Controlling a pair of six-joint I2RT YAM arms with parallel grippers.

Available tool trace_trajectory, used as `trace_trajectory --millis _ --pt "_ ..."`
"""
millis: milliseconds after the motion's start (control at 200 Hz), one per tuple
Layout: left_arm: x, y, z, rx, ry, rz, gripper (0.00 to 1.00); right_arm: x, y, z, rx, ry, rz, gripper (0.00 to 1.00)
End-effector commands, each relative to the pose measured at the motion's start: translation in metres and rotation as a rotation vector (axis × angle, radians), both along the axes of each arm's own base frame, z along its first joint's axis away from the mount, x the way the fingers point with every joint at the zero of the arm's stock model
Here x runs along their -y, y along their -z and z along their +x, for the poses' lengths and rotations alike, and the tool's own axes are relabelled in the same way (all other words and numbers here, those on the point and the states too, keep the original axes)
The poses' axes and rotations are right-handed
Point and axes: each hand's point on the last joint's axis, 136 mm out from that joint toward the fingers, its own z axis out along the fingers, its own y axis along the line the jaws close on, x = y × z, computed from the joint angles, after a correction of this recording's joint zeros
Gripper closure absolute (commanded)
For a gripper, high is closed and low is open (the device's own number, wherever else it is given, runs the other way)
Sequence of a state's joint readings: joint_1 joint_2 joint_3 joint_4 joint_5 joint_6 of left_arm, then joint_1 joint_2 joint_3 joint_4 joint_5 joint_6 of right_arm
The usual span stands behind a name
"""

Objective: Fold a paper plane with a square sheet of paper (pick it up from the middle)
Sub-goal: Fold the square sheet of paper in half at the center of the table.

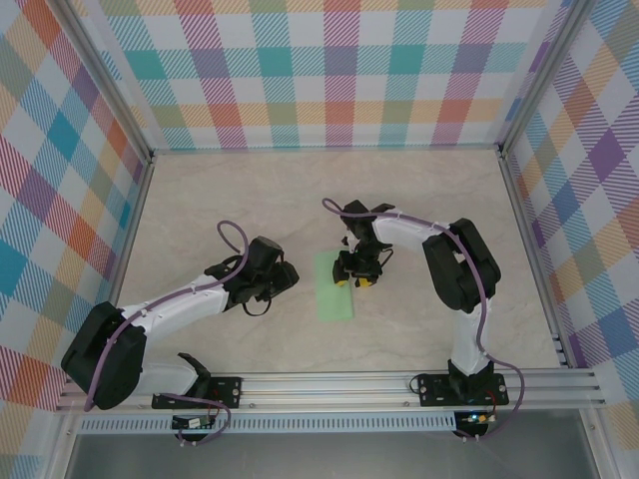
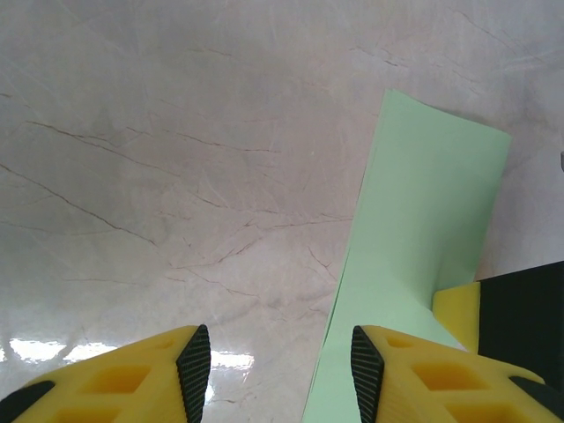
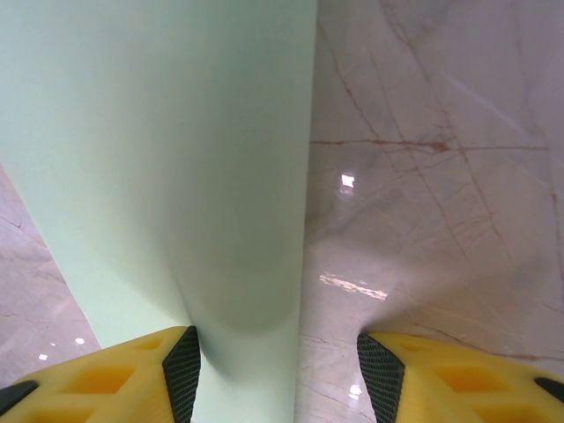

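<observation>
The pale mint-green sheet of paper (image 1: 331,299) lies on the table doubled over into a narrow rectangle, with no dart shape to it. My right gripper (image 1: 354,278) stands over its right edge. In the right wrist view the rounded, uncreased fold of the paper (image 3: 176,176) runs up from between the open fingers of that gripper (image 3: 278,370), and nothing is clamped. My left gripper (image 1: 288,276) sits just left of the sheet. It is open (image 2: 282,366), its right finger (image 2: 414,370) is over the paper (image 2: 414,238), and bare table shows between the pads.
The marble-look tabletop (image 1: 250,200) is walled by checked panels, with an aluminium rail (image 1: 329,384) along the near edge. One yellow finger of the right gripper (image 2: 458,308) shows in the left wrist view, resting on the sheet.
</observation>
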State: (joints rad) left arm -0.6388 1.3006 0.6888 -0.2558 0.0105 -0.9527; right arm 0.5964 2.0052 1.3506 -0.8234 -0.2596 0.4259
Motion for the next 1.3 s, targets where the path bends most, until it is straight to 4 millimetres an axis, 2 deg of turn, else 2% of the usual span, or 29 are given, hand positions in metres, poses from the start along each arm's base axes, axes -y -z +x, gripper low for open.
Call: trace_trajectory --millis 0,205,370,430,590,820,1295 --pt "0.003 -0.001 0.003 0.006 0.016 -0.009 0.52 0.03 0.045 -0.014 -0.047 -0.058 -0.173 0.44" --pt "0.006 -0.001 0.004 0.004 0.025 -0.018 0.53 0.035 0.045 -0.014 -0.047 -0.039 -0.207 0.45" --pt "0.019 -0.002 0.006 0.002 0.056 -0.065 0.58 0.034 0.048 -0.016 -0.055 -0.013 -0.201 0.44" --pt "0.025 -0.003 0.008 0.0 0.072 -0.083 0.64 0.035 0.049 -0.015 -0.053 -0.009 -0.205 0.44" --pt "0.042 0.0 0.011 -0.026 0.12 -0.122 0.88 0.037 0.05 -0.015 -0.055 0.006 -0.218 0.45" --pt "0.062 0.007 0.015 -0.056 0.163 -0.162 1.0 0.037 0.053 -0.017 -0.065 0.001 -0.219 0.45" --pt "0.096 0.02 0.019 -0.085 0.242 -0.239 1.0 0.039 0.054 -0.019 -0.07 0.001 -0.229 0.45"
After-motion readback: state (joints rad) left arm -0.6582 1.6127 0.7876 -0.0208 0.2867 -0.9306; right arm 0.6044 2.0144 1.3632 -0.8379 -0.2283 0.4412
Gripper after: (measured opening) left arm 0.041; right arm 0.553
